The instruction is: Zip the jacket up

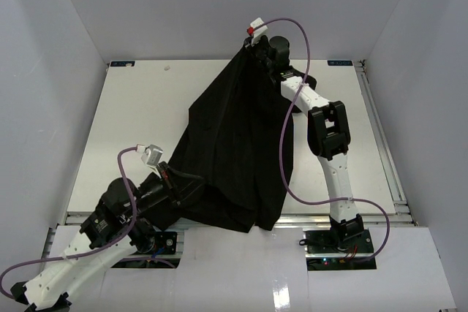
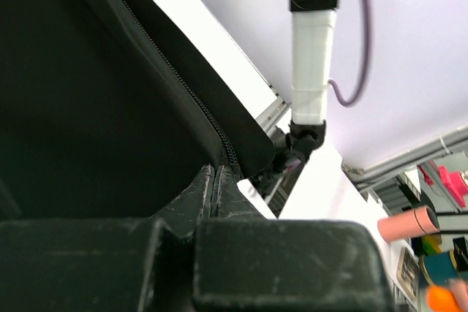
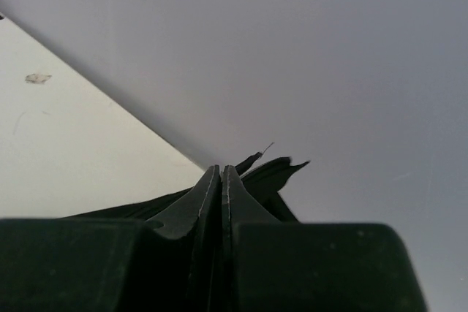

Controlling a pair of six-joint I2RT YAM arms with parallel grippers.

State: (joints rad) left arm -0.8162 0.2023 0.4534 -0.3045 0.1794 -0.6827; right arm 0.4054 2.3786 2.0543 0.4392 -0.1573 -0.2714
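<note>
The black jacket hangs stretched in the air between my two grippers, from the far middle to the near left of the table. My right gripper is shut on the jacket's top edge at the far side; in the right wrist view the fingers pinch black fabric that sticks out past the tips. My left gripper is shut on the jacket's lower edge; in the left wrist view its tips close at the bottom end of the zipper seam, which runs up and to the left.
The white table lies inside a white-walled enclosure. A metal rail runs along the table's right edge. The right arm reaches over the right half, with a purple cable looping beside the jacket.
</note>
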